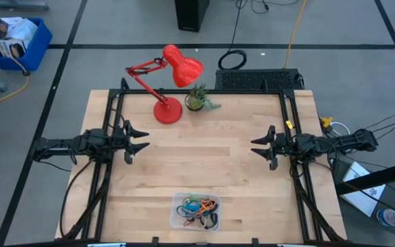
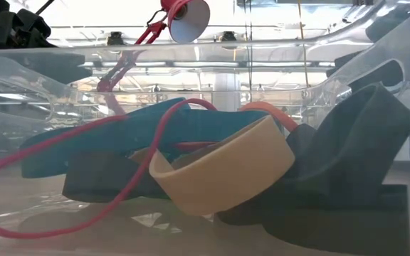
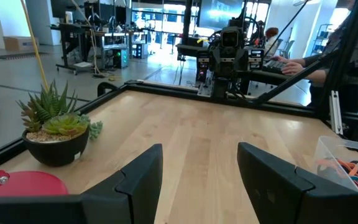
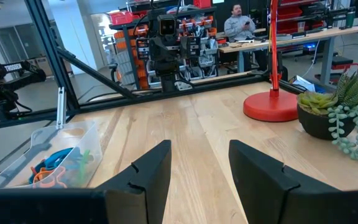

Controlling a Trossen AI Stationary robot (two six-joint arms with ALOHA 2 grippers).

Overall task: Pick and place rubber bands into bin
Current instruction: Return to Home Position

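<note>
The rubber bands (image 1: 199, 208), in blue, orange, red, tan and black, lie piled inside the clear bin (image 1: 177, 199) near the table's front edge. The low view looks through the bin's wall at a tan band (image 2: 226, 171), a blue band (image 2: 84, 142), a red loop (image 2: 62, 167) and black bands (image 2: 361, 149). My left gripper (image 1: 140, 138) stands open at the table's left side, pointing level toward the middle. My right gripper (image 1: 258, 146) stands open at the right side, facing it. Both are far from the bin (image 3: 340, 152) (image 4: 73, 140) and hold nothing.
A red desk lamp (image 1: 173, 68) and a small potted succulent (image 1: 197, 99) stand at the table's far edge. The table's middle (image 1: 197, 147) is bare wood. People sit at desks beyond the table in the wrist views.
</note>
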